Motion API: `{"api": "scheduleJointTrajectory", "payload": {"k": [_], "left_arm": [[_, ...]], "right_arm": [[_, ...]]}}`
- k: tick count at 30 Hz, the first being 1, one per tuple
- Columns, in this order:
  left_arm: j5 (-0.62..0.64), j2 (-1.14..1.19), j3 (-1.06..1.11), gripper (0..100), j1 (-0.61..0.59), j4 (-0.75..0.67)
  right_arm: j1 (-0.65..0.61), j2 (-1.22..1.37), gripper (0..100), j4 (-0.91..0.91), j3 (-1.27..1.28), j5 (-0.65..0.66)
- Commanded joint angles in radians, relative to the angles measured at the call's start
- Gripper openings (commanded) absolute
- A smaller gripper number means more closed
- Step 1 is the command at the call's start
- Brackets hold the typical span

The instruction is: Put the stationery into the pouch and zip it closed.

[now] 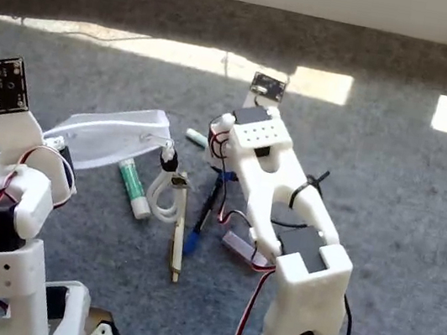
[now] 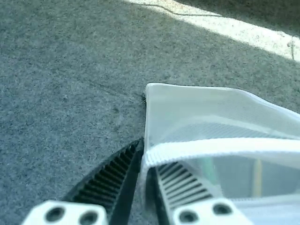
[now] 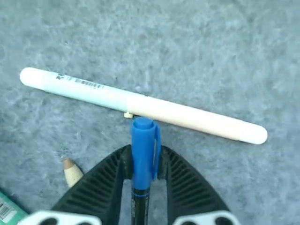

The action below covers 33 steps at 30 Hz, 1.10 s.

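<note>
Left wrist view: left pincer (image 2: 142, 157) is clamped on the white zip band at a corner of the pouch (image 2: 211, 117). The mesh is see-through, with faint green and yellowish shapes behind it. In the high view the left arm (image 1: 4, 209) covers that grip. There the pouch lies left of centre on the grey surface (image 1: 387, 210).

Right wrist view: right pincer (image 3: 144, 153) is closed on the blue pen (image 3: 143, 136). The pen's cap end sits just short of a white-and-cream highlighter (image 3: 140, 105) lying crosswise. In the high view the right arm (image 1: 286, 203) hides most of the highlighter, leaving one end showing on the far side.

Loose between the arms:
- green glue stick (image 1: 133, 189), just near of the pouch
- white looped item (image 1: 168, 197)
- pencil (image 1: 178, 241)
- clear block (image 1: 236, 246), partly under the right arm
</note>
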Motion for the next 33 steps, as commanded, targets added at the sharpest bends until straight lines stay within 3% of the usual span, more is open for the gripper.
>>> {"api": "scheduleJointTrajectory", "payload": {"k": [1, 17, 27, 33], "left_arm": [[0.011, 0.018, 0.010, 1, -0.012, -0.011], [0.012, 0.018, 0.010, 1, -0.012, -0.015], [0.014, 0.018, 0.002, 1, -0.007, -0.018], [0.038, 0.018, -0.008, 1, 0.005, -0.031]], "right_arm": [[-0.012, -0.059, 1.6, 0.058, -0.105, -0.003], [-0.013, -0.401, 1.6, 0.214, -0.091, -0.003], [-0.015, -0.662, 1.6, 0.213, 0.030, -0.002], [-0.015, -0.843, 1.6, 0.205, 0.099, 0.097]]}}
